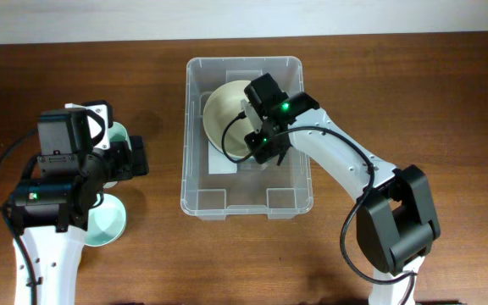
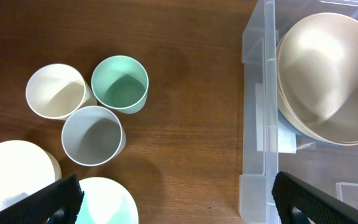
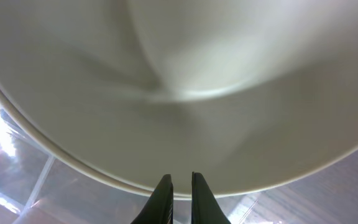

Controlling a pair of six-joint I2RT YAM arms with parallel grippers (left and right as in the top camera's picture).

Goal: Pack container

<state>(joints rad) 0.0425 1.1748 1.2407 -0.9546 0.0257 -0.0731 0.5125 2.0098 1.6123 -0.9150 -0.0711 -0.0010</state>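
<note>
The clear container stands at the table's middle; it also shows in the left wrist view and the right wrist view. A large cream bowl sits tilted inside it, toward the back left. My right gripper is inside the container, shut and empty at the cream bowl's rim. My left gripper is open and empty above the bare table, left of the container.
Left of the container stand a white cup, a green cup and a grey cup. A white bowl and a mint bowl lie nearer the front. The mint bowl lies partly under the left arm.
</note>
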